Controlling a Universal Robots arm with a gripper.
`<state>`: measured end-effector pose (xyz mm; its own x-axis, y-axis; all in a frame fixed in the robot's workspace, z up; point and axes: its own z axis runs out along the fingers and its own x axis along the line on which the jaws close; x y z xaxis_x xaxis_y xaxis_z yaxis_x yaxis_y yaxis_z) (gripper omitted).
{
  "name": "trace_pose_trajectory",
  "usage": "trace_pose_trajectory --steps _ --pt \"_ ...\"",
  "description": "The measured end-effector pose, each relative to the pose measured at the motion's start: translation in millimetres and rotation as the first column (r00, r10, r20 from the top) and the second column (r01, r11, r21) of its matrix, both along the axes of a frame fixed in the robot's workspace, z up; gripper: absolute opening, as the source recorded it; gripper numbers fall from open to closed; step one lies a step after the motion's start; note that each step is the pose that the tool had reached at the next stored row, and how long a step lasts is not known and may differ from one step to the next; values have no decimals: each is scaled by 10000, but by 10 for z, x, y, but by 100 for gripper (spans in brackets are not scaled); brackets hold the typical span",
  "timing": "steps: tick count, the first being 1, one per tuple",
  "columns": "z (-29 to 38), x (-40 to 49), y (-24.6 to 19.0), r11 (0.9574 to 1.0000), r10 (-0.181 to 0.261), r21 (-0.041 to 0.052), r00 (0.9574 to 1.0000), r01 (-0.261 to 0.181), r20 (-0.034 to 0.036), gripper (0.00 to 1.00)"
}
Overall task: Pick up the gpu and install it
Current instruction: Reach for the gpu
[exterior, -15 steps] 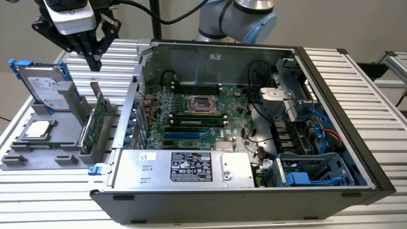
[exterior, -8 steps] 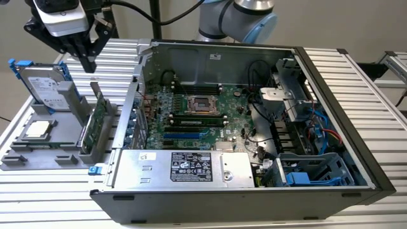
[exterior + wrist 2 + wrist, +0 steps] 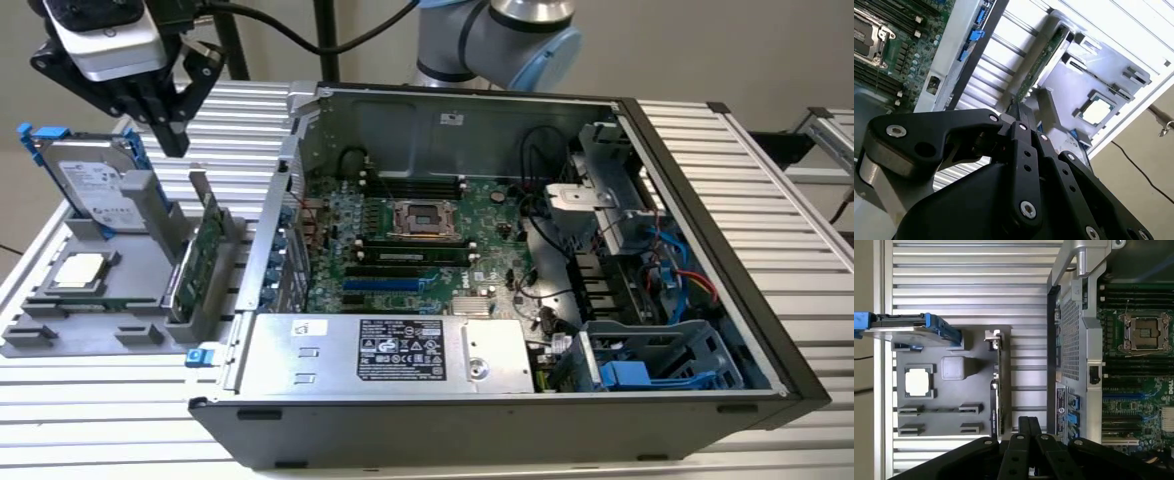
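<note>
The step in hand looks like the approach for the pick; nothing is grasped yet. The gripper [image 3: 170,138] hangs with its jaws pressed together and empty. The gpu [image 3: 200,255] stands on its edge in a slot of the grey holder [image 3: 74,335], below the jaws, well apart, a little to the side away from the computer case [image 3: 441,440]. I judge the grasp calls for spread jaws, lined up along the card's thin upper edge.

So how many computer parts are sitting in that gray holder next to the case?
3. The hard drive stands at the holder's far end in the exterior view, the CPU chip lies flat in front of it, and the gpu stands on edge nearest the case. None seems hidden.
</note>
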<state>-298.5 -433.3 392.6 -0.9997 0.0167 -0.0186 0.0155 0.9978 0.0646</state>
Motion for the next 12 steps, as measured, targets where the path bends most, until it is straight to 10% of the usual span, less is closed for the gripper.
trace_pose_trajectory --steps 12 --pt "0 -143 -84 9999 147 0 9999 -147 -1 0"
